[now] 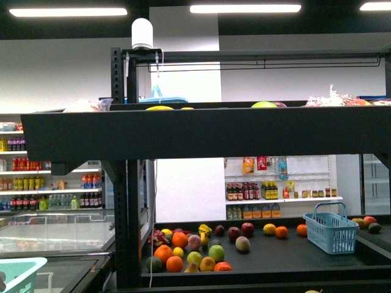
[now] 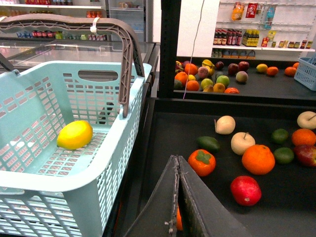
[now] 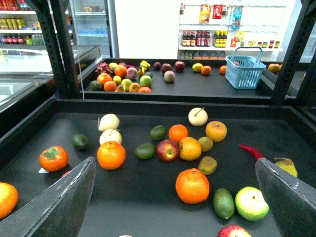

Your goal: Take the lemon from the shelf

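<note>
The lemon point(image 2: 74, 135), bright yellow and oval, lies on the floor of a light blue basket point(image 2: 98, 173) in the left wrist view. My left gripper point(image 2: 177, 160) is shut with nothing in it. It hovers beside the basket's wall, over the dark deck of the shelf point(image 2: 163, 133). My right gripper point(image 3: 174, 160) is open above the same kind of deck point(image 3: 143, 202), and its fingers point(image 3: 64, 197) stand wide on either side of an orange point(image 3: 192, 185). The front view shows the black shelf point(image 1: 201, 131) but neither arm.
Loose fruit covers the deck: a persimmon point(image 2: 201, 162), a pomegranate point(image 2: 245, 190), cream apples point(image 2: 242, 142), limes point(image 3: 223, 202), a red chili point(image 3: 251, 151). The basket's grey handle point(image 2: 118, 39) stands upright. A further rack holds more fruit and a blue basket point(image 3: 245, 71). A freezer point(image 1: 55, 235) stands left.
</note>
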You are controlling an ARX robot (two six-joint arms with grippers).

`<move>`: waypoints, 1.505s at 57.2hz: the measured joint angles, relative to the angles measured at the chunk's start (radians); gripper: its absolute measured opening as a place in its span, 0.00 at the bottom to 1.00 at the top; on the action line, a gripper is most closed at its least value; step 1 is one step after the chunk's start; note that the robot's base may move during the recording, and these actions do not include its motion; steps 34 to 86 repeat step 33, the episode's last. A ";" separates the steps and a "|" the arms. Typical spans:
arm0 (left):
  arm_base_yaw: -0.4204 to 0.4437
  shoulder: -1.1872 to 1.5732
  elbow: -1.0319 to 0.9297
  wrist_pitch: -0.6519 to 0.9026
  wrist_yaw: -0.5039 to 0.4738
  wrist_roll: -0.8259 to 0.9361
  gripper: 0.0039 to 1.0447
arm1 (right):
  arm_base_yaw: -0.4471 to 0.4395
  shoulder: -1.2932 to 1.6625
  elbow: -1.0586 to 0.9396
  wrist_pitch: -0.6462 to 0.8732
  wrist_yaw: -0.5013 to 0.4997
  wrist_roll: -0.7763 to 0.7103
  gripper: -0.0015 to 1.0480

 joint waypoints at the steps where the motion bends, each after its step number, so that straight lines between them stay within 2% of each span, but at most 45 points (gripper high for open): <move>1: 0.000 0.000 0.000 0.000 0.000 0.000 0.11 | 0.000 0.000 0.000 0.000 0.000 0.000 0.93; 13: 0.000 0.000 0.000 0.000 0.000 0.000 0.52 | 0.000 0.000 0.000 0.000 0.000 0.000 0.93; 14: 0.000 0.000 0.000 0.000 0.000 0.000 0.59 | 0.000 0.000 0.000 0.000 0.000 0.000 0.93; 25: 0.000 0.000 0.000 0.000 0.000 0.001 0.94 | 0.000 0.000 0.000 0.000 0.000 0.000 0.93; 86: 0.000 0.000 0.000 0.000 0.000 0.002 0.92 | 0.000 0.000 0.000 0.000 0.000 0.000 0.93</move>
